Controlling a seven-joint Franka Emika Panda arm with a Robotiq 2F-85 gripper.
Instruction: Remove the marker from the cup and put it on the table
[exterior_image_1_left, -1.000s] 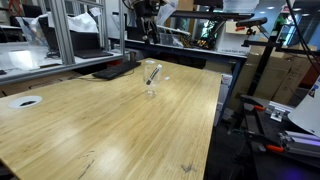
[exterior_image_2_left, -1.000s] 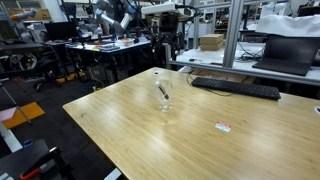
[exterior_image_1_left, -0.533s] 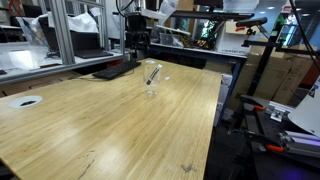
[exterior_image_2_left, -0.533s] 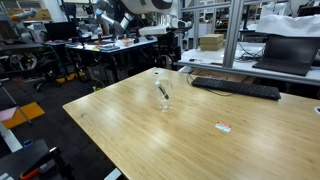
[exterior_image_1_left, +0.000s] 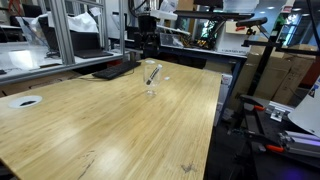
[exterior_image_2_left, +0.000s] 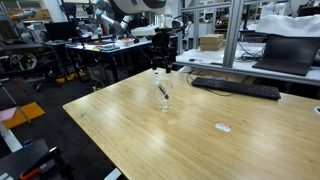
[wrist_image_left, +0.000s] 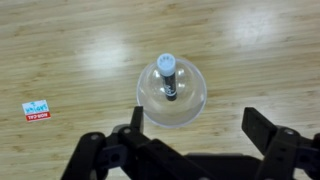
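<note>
Wooden table (exterior_image_2_left: 130, 135) with clear cup (exterior_image_2_left: 164, 98), keyboard (exterior_image_2_left: 235, 88), small label (exterior_image_2_left: 223, 126)

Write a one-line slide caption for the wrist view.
Open end effector hovers above a clear glass cup holding a white-capped dark marker on the light wooden table, a red-and-white label nearby.

One marker (wrist_image_left: 168, 72), one cup (wrist_image_left: 191, 101), one keyboard (exterior_image_2_left: 236, 88) and one small label (wrist_image_left: 36, 110).

Legible text is showing in the wrist view. A small card (wrist_image_left: 36, 110) is lying on the bench (wrist_image_left: 80, 40), carrying blue and red print with NOR-CAL readable in the red band.
</note>
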